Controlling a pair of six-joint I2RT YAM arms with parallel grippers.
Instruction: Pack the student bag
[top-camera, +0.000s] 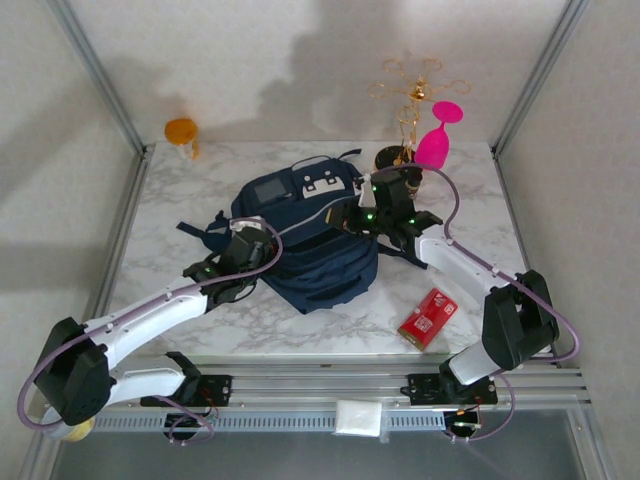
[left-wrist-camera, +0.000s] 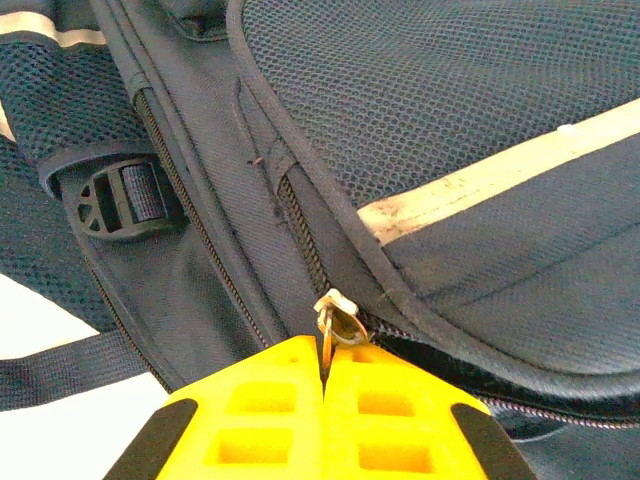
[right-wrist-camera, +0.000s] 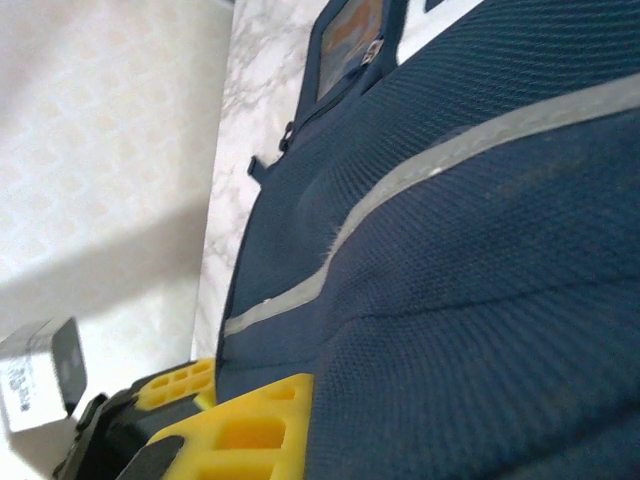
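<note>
Left tool: your yellow fingers are pressed tight together, nipping the small metal zip pull at their tips.
Zip pull: it sits on a dark zip track along a seam of the large navy-blue fabric backpack.
Around the left tool: a black plastic strap buckle lies left of the track, and a pale reflective strip crosses the mesh panel to the upper right.
Right tool: your fingers here stand narrow, all but closed, hard against the backpack's edge. You cannot tell whether fabric lies between them.
Backpack position: it lies flat in the middle of the white marble counter, grey square patch towards the far side. Your left tool meets its near-left side and your right tool its right side.
Near right: a red rectangular packet lies on the counter, apart from the backpack and just beside your right arm.
Far edge: a pink stemmed glass stands beside a gold wire stand on the right, and an orange cup sits at the left corner.
</note>
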